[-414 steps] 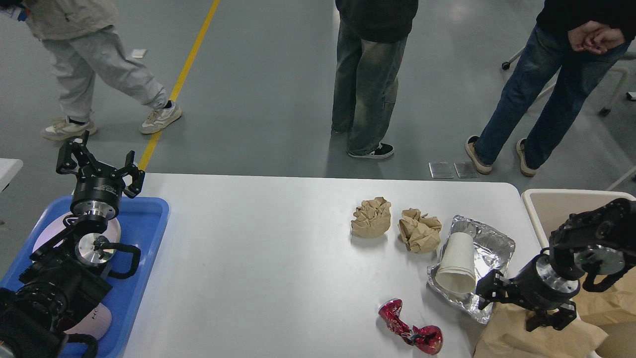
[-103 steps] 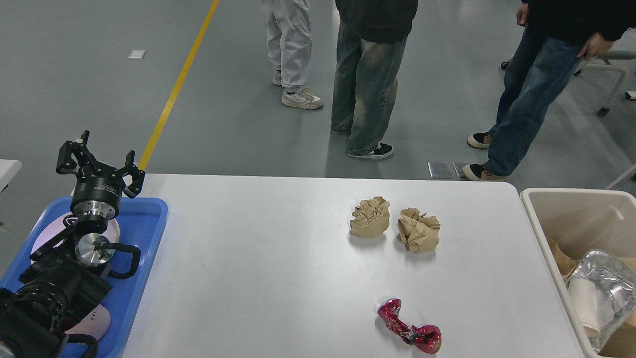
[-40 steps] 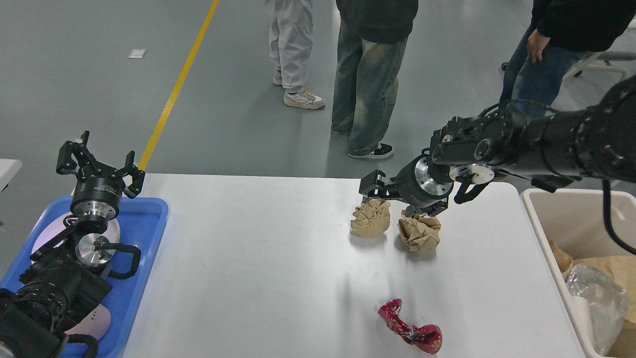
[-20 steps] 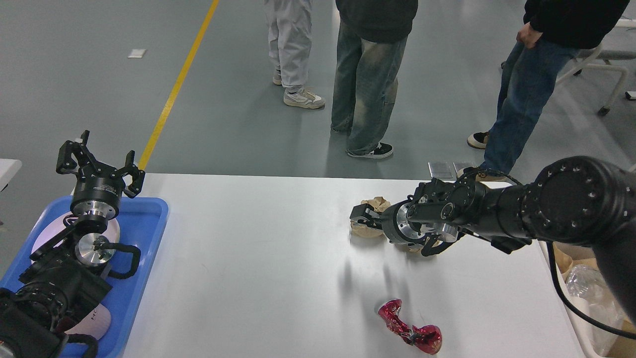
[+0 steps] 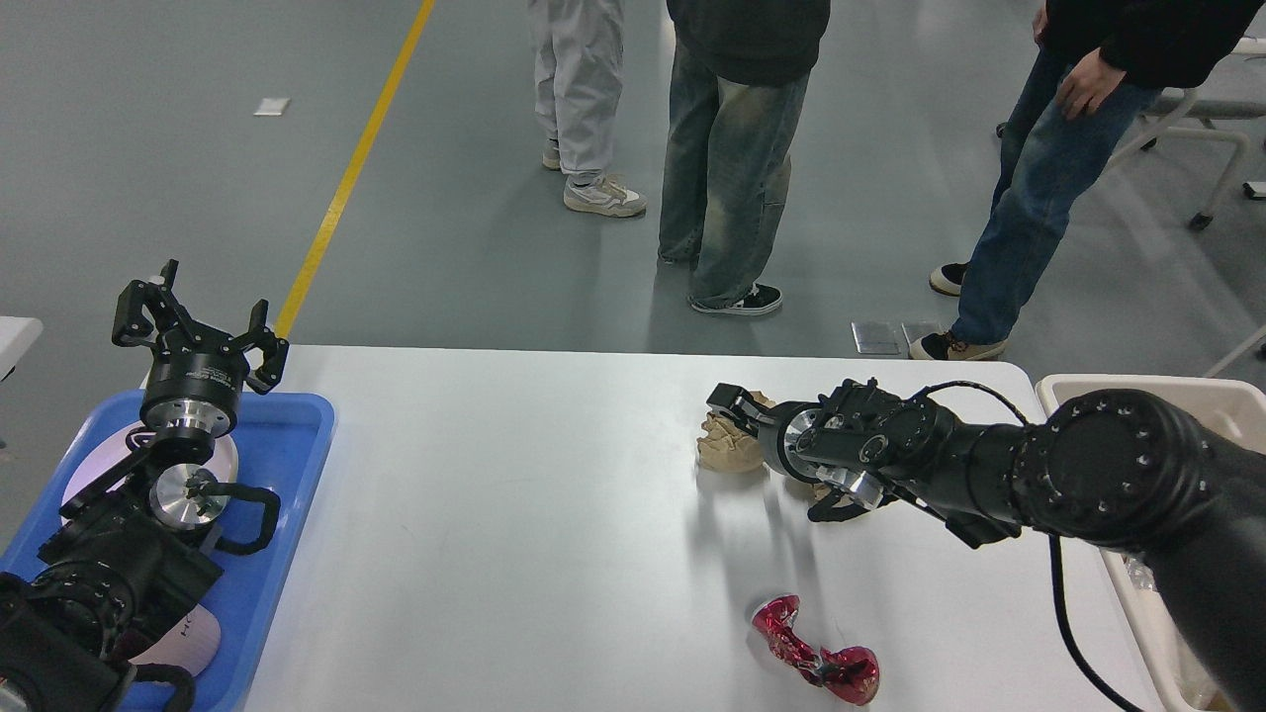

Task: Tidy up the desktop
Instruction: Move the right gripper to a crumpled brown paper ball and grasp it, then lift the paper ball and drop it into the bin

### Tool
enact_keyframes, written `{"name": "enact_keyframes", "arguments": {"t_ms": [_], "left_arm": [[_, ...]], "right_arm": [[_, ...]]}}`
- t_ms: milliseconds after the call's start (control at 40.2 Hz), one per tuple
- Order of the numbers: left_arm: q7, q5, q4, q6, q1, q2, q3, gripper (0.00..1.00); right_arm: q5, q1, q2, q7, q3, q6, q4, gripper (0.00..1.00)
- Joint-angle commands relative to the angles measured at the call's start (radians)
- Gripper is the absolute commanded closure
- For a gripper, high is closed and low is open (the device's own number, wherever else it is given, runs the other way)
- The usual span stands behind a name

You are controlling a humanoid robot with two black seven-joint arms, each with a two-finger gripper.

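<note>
Right tool is now down at the left brown paper ball, one finger lying over its top; 0.5 s ago it sat a bit lower-left against that ball, 1 s ago it was above both balls. The second paper ball, at 3 o'clock of the first, is now almost fully hidden behind the right arm. Foil tray and cup left the table earlier. Bystanders at 12 o'clock shifted.

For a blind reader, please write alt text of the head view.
The right tool reaches a crumpled brown paper ball on the desktop; a red wrapper lies nearer. The left tool is open above a blue tray.
</note>
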Motion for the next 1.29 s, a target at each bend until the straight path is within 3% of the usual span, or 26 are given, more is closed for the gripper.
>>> {"name": "enact_keyframes", "arguments": {"t_ms": [0,100,174,348,448,597,921,1269], "left_arm": [[0.0,0.0,0.0,0.0,0.0,0.0,0.0,0.04],[0.0,0.0,0.0,0.0,0.0,0.0,0.0,0.04],[0.0,0.0,0.0,0.0,0.0,0.0,0.0,0.04],[0.0,0.0,0.0,0.0,0.0,0.0,0.0,0.04],[0.0,0.0,0.0,0.0,0.0,0.0,0.0,0.04],[0.0,0.0,0.0,0.0,0.0,0.0,0.0,0.04],[0.0,0.0,0.0,0.0,0.0,0.0,0.0,0.04],[0.0,0.0,0.0,0.0,0.0,0.0,0.0,0.04]], "right_arm": [[-0.001,-0.037,0.031,0.0,0.005,-0.003,-0.081,0.02],[-0.001,-0.052,0.052,0.0,0.005,-0.003,-0.108,0.05],[0.001,-0.055,0.063,-0.002,0.002,-0.003,-0.11,0.19],[0.001,-0.066,0.07,-0.034,0.001,-0.001,-0.102,0.69],[0.001,-0.078,0.07,-0.044,0.002,-0.001,-0.102,0.85],[0.001,-0.081,0.07,-0.046,0.002,-0.001,-0.104,0.99],[-0.001,-0.037,0.06,-0.046,0.005,-0.001,-0.009,1.0],[-0.001,0.367,-0.256,-0.044,0.01,0.014,0.399,1.0]]}}
